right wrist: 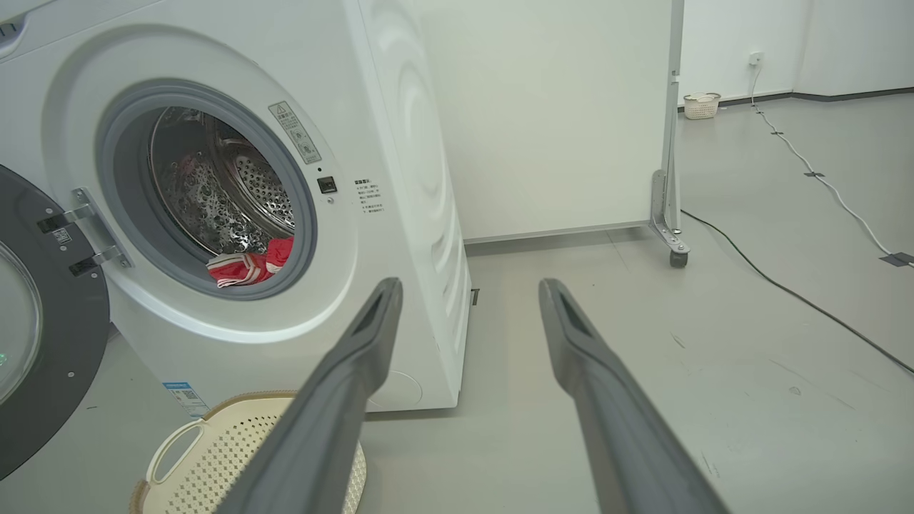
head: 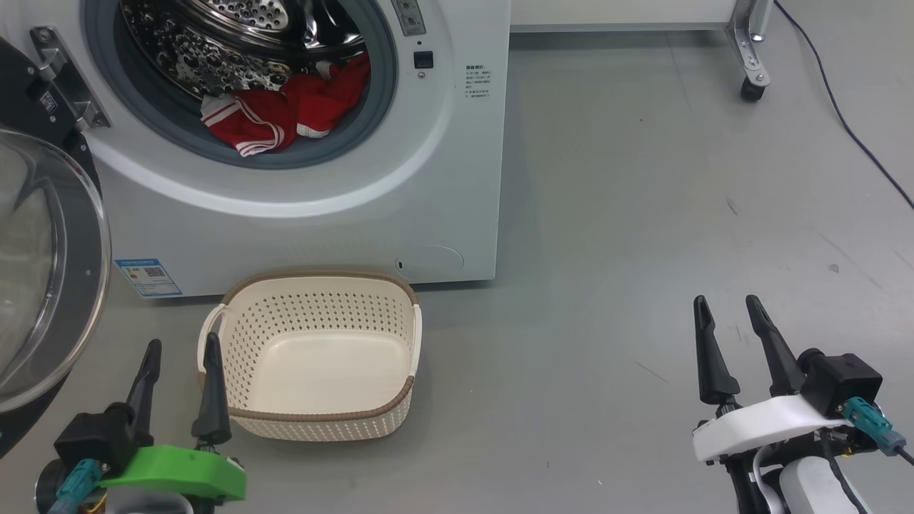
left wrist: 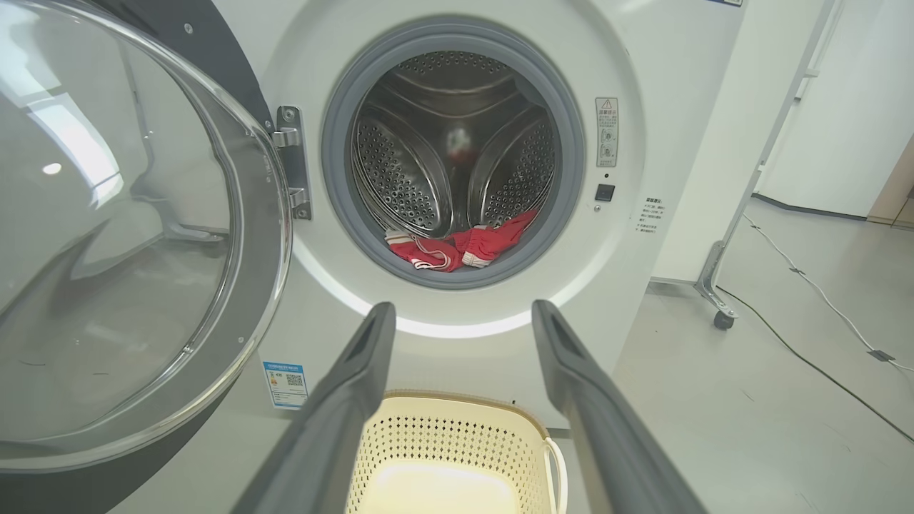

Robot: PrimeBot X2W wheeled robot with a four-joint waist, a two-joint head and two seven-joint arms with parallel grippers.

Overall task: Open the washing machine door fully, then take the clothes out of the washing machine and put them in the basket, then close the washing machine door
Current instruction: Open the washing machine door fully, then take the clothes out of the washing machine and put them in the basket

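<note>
Boxy white washing machine [head: 343,214] with a glossy front; inside, perforated steel drum [head: 214,50] ringed by a grey rubber seal [head: 382,86]. Soft red clothes [head: 285,114] with white stripes, heaped at the drum's front lip. Round washing machine door [head: 43,285] standing wide open on the left hinge: black rim, bulging clear glass bowl. Cream plastic basket [head: 328,310], hole-punched walls, brown woven-look rim, on the floor [head: 607,250] just before the washing machine. Blue sticker [head: 148,277] with a QR code low on the front; warning label [left wrist: 606,132] beside the opening, print too small to read. Left gripper [head: 183,341] beside the basket's handle, fingers spread, holding nothing; right gripper [head: 727,300] well apart to the right, fingers spread and empty. Matte grey floor, scuffed, crossed by a black cable [head: 850,128].
</note>
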